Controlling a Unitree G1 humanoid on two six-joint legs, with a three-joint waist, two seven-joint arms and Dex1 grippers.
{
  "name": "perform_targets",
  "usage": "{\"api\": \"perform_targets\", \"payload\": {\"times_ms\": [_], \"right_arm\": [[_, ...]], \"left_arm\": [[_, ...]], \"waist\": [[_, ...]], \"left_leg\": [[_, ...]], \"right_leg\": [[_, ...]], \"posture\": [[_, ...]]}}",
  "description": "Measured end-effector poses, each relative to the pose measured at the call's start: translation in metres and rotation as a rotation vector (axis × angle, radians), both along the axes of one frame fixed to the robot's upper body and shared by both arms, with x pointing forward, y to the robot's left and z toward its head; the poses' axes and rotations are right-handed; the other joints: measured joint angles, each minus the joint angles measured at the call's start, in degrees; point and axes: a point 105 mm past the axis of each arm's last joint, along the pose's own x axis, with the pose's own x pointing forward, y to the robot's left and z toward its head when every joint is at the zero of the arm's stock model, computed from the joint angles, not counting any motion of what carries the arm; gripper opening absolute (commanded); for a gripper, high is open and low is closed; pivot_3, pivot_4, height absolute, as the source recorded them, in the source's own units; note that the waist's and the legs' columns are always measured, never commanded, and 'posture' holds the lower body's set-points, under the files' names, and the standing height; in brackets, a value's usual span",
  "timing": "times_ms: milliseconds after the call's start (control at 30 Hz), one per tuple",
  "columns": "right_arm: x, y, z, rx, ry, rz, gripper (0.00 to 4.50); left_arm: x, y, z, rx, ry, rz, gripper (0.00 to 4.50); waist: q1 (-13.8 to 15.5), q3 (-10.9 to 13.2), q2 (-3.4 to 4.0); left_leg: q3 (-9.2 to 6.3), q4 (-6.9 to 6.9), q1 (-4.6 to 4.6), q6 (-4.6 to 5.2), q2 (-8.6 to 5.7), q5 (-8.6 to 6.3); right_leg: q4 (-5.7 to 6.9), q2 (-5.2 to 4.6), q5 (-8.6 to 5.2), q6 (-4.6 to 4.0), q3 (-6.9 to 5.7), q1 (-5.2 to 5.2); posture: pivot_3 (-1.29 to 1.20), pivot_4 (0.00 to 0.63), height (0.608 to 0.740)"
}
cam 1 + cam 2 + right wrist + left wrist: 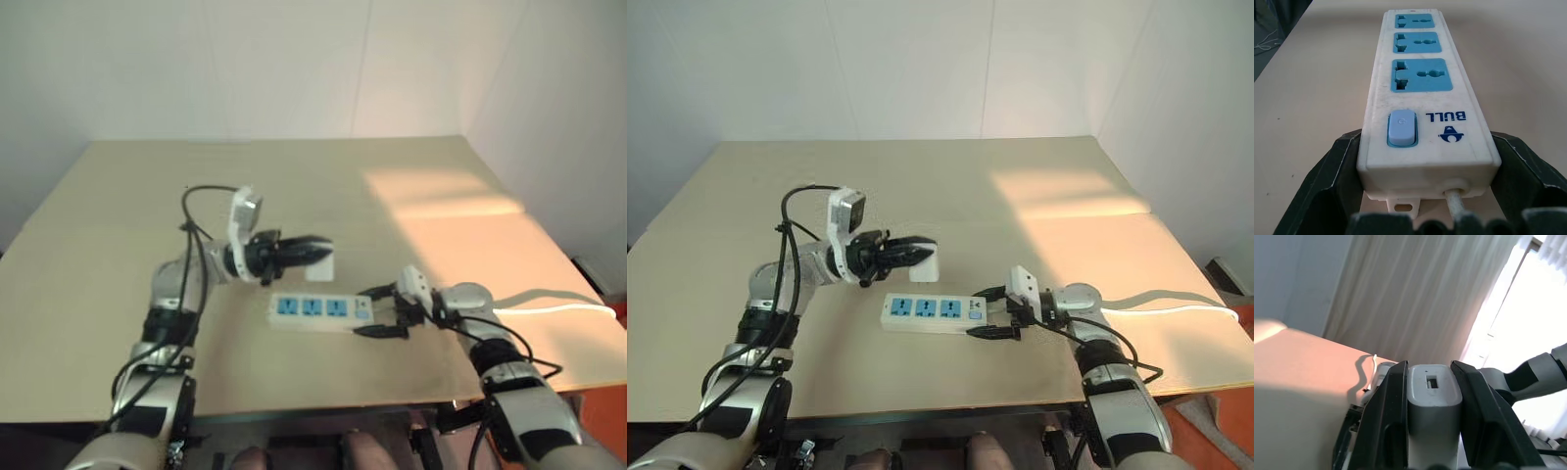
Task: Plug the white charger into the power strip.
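The white charger [1432, 404] is clamped between the two black fingers [1392, 421] of my left gripper [318, 252], which is shut on it. The gripper points sideways toward the right and hovers just above and behind the power strip [321, 309]. The strip lies flat on the table, its three blue sockets [1422, 73] facing up and empty. My right gripper [378, 315] is shut on the strip's switch end, one finger [1339, 166] pressed against each long side. The strip's thin white cable [549, 308] trails off to the right.
The beige table [294, 186] reaches back to a white wall. A sunlit patch [441, 191] lies on its right half. The near edge runs just below the strip, and the right edge drops to an orange floor.
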Motion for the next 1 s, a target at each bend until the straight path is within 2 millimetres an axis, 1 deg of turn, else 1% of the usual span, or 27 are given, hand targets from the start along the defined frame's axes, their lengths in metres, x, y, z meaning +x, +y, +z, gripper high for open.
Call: {"api": "perform_targets", "payload": {"times_ms": [67, 133, 233, 400, 533, 633, 767, 1000], "right_arm": [[0.000, 0.003, 0.000, 0.005, 0.001, 0.006, 3.43], [-0.001, 0.006, -0.001, 0.009, 0.002, 0.014, 3.43], [-0.003, 0.010, -0.001, 0.010, -0.003, 0.027, 3.43], [-0.004, 0.011, -0.001, 0.009, -0.007, 0.036, 3.43], [-0.005, 0.012, -0.001, 0.007, -0.007, 0.039, 3.43], [-0.005, 0.011, -0.001, 0.006, -0.007, 0.039, 3.43], [-0.005, 0.011, -0.001, 0.006, -0.008, 0.040, 3.43], [-0.006, 0.012, -0.001, 0.005, -0.015, 0.041, 3.43]], "left_arm": [[-0.004, -0.001, -0.012, 0.025, -0.008, -0.011, 1.02], [-0.007, -0.002, -0.017, 0.035, -0.053, -0.017, 1.02], [-0.008, -0.004, -0.020, 0.032, -0.104, -0.008, 1.02], [-0.002, -0.016, -0.020, 0.005, -0.195, 0.057, 1.02], [0.001, -0.014, -0.025, 0.010, -0.207, 0.076, 1.02], [0.005, -0.010, -0.035, 0.053, -0.233, 0.103, 1.02], [0.005, -0.009, -0.048, 0.088, -0.230, 0.109, 1.02], [0.002, -0.010, -0.054, 0.088, -0.209, 0.083, 1.02]], "waist": [[0.14, 0.00, 0.00], [0.27, 0.00, 0.00], [0.30, 0.00, 0.00], [0.40, 0.00, 0.00], [0.36, 0.00, 0.00], [0.39, 0.00, 0.00], [0.39, 0.00, 0.00], [0.38, 0.00, 0.00]], "left_leg": [[-0.01, 0.01, -0.01, 0.00, 0.00, 0.00], [0.00, 0.01, -0.01, 0.00, 0.00, 0.00], [0.00, 0.01, -0.02, 0.00, 0.00, 0.00], [0.00, 0.01, -0.02, 0.00, 0.00, 0.00], [0.00, 0.01, -0.02, 0.00, -0.01, 0.00], [0.00, 0.01, -0.02, 0.00, -0.01, 0.00], [0.00, 0.01, -0.03, 0.00, -0.01, 0.00], [0.00, 0.01, -0.03, 0.01, -0.01, 0.00]], "right_leg": [[0.00, 0.00, 0.02, -0.03, -0.01, 0.00], [-0.01, 0.00, 0.03, -0.04, 0.00, 0.00], [-0.02, -0.01, 0.02, -0.04, -0.01, 0.00], [-0.03, -0.01, 0.03, -0.05, 0.00, 0.00], [-0.03, 0.00, 0.02, -0.04, 0.00, -0.01], [-0.03, 0.00, 0.02, -0.04, 0.00, -0.01], [-0.03, 0.00, 0.02, -0.04, 0.00, -0.01], [-0.03, 0.00, 0.02, -0.04, -0.01, -0.01]], "posture": [[0.00, 0.150, 0.740], [0.00, 0.150, 0.740], [0.00, 0.150, 0.740], [0.00, 0.150, 0.740], [0.00, 0.150, 0.740], [0.00, 0.150, 0.740], [0.00, 0.150, 0.740], [0.00, 0.150, 0.740]]}}
